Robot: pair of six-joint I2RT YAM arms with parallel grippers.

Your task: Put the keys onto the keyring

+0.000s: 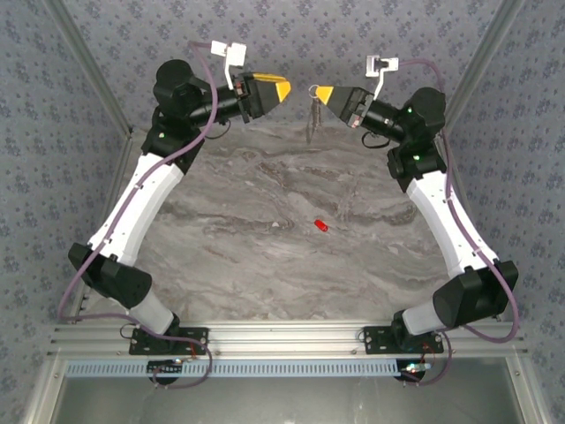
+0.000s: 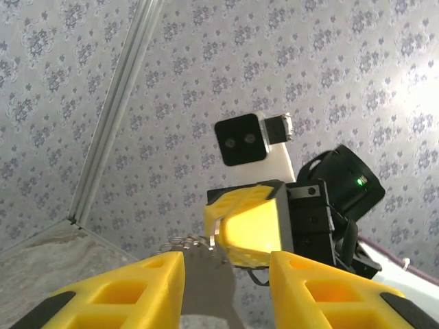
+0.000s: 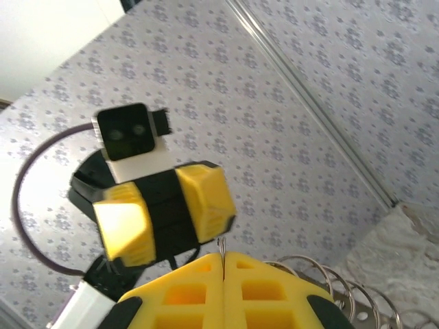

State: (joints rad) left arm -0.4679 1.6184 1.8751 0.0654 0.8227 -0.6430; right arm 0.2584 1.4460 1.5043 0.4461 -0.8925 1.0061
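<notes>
Well, the 1 tiny red key (image 1: 321, 226) lies out in the middle of the table (image 1: 229, 247), likely light, hard and slippy, best pinched across its middle, while the thin stiff keyring (image 1: 311, 122) hangs nipped in the closed right gripper (image 1: 316, 91), and the left gripper (image 1: 286, 88) has its fingers a little apart.

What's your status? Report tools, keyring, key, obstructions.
Right tool shut on keyring, ring dangling. Left tool open, facing it. Red key loose on marble table, unthreaded. No obstruction seen.
</notes>
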